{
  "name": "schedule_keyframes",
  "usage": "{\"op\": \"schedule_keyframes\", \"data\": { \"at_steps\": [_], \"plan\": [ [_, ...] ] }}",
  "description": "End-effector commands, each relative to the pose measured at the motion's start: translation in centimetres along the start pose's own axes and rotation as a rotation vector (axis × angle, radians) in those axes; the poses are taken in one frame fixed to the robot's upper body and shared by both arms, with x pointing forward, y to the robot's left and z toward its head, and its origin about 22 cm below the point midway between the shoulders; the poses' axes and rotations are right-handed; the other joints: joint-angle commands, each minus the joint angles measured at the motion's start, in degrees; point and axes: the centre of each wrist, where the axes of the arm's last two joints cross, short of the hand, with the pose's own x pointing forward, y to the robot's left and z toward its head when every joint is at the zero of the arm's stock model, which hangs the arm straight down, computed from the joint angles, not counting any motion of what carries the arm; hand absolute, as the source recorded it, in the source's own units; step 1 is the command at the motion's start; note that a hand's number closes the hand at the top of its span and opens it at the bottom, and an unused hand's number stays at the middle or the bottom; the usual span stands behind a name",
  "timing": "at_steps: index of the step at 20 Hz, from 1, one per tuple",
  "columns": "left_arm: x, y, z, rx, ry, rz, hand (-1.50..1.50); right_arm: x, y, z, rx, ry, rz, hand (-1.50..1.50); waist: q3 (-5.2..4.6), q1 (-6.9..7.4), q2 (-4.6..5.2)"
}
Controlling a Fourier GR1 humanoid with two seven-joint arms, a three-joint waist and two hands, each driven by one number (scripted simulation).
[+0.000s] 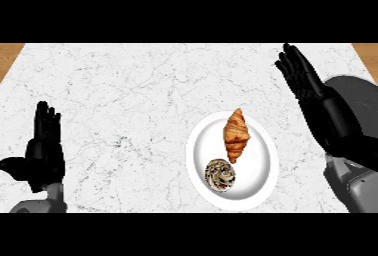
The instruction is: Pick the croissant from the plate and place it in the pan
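Nearest the lower edge, at 5 o'clock, the grey forearm of the right arm is seen coming in. At 8 o'clock the left hand (43,150) is parked near the left edge, fingers straight and up, nothing held: resting.

The white plate (201,150) is set on the marbled surface (125,90) at about 5 o'clock of centre. Two items are carried on it: a round dark-and-cream pastry (221,175) on the near part, and the croissant (235,135) just beyond it, on the far part. Whether the two touch cannot be told.

The croissant's long axis is run roughly 12 to 6, tilted a little toward 1 at the far tip.

The right hand (314,95) is raised at 2 o'clock, fingers straight and spread slightly, nothing gripped. A dark round shape (354,100), probably the pan, is mostly hidden behind it at the right edge.

Key relation: the croissant lies at about 8 o'clock from the right hand, near it, and well apart from the left hand. The right hand is judged the nearer one, so it is the natural pick. A pinch across the short 9-to-3 width is called for, and the round pastry is best kept clear of. The pick is not yet begun.
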Motion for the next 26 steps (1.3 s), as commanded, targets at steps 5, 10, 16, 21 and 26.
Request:
{"op": "schedule_keyframes", "data": {
  "at_steps": [5,10,16,21,26],
  "plan": [
    [3.3,-2.2,-2.9,-0.274,-0.056,-0.048,0.00,-5.6,2.0,0.1,0.357,0.420,0.188,1.50,-0.53,3.84,-0.16],
    [3.6,-1.3,-3.4,-0.324,0.018,-0.050,0.00,-5.8,-1.1,2.5,0.228,0.244,0.632,-1.50,-0.42,0.46,-1.56],
    [4.1,-1.7,-3.5,-0.347,0.044,-0.048,0.00,1.2,-3.7,1.9,0.211,0.160,0.887,-1.50,-0.54,-0.08,-1.97],
    [4.6,-1.8,-4.1,-0.369,0.028,-0.032,0.00,6.8,-1.7,-0.2,0.380,0.300,1.061,-1.50,-0.75,1.54,-1.81],
    [4.7,-3.6,-3.6,-0.390,0.039,-0.042,0.00,11.6,-0.8,-3.9,0.450,0.439,1.167,-1.50,-0.71,2.74,-1.40]
  ]
}}
